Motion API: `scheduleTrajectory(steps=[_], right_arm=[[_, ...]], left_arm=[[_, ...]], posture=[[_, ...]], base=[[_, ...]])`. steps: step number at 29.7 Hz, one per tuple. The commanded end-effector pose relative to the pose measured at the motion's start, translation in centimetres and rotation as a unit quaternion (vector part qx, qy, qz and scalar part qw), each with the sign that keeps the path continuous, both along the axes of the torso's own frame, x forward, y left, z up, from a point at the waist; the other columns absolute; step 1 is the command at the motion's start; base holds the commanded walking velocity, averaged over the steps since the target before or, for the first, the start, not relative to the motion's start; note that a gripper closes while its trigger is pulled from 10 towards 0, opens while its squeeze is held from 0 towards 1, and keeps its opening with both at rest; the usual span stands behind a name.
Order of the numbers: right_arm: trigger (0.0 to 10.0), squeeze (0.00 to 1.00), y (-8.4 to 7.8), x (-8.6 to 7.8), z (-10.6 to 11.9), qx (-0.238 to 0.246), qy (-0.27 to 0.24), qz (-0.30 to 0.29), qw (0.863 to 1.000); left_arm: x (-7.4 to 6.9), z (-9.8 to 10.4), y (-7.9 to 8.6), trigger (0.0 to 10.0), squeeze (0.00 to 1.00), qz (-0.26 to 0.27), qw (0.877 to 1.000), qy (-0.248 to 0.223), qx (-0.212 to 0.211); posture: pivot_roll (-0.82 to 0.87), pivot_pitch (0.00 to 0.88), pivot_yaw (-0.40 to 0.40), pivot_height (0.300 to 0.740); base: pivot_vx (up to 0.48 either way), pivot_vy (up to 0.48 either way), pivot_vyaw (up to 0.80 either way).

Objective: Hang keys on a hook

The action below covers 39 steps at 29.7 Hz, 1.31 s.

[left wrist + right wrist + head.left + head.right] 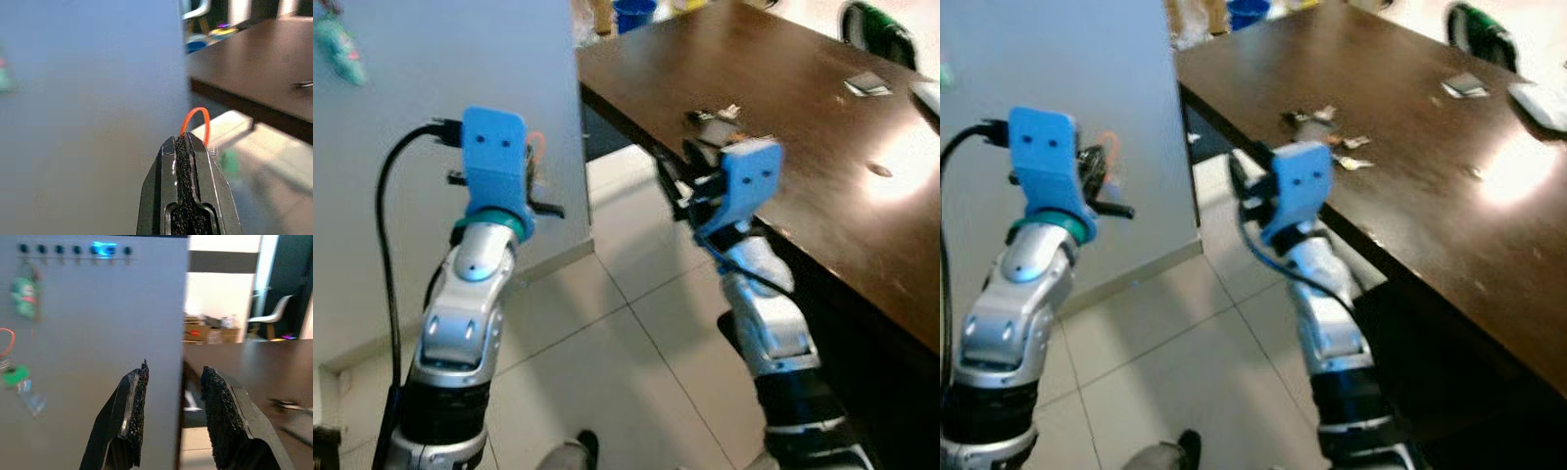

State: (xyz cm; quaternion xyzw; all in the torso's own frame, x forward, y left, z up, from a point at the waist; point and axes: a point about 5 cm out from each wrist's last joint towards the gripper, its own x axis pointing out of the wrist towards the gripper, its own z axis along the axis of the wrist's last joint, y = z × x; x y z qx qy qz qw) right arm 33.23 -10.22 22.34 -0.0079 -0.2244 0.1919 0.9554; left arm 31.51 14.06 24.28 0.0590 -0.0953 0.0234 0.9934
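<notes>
Closest in, the left gripper (188,147) has its fingers pressed together on an orange loop (195,120), raised in front of the grey wall (431,117); a green tag (11,374) and keys (32,401) dangle beneath that loop in the right wrist view. At two o'clock, the right gripper (171,406) hangs parted beside the dark table (822,137), where more keys (1332,137) lie. Up at eleven o'clock, a row of hooks (73,249) lines the wall.

No readable text, labels or numbers anywhere.
</notes>
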Motion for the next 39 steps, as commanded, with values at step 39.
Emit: scheduleTrajectory(steps=[39], right_arm=[[10.0, 0.00, 0.6, -0.5, -0.5, 0.008, 0.002, 0.024, 1.000]], left_arm=[[0.1, 2.1, 0.3, 10.0, 0.00, 0.016, 0.999, -0.047, -0.016]], posture=[[0.12, 0.018, 0.098, 0.740]], base=[[0.304, 0.000, 0.29]])
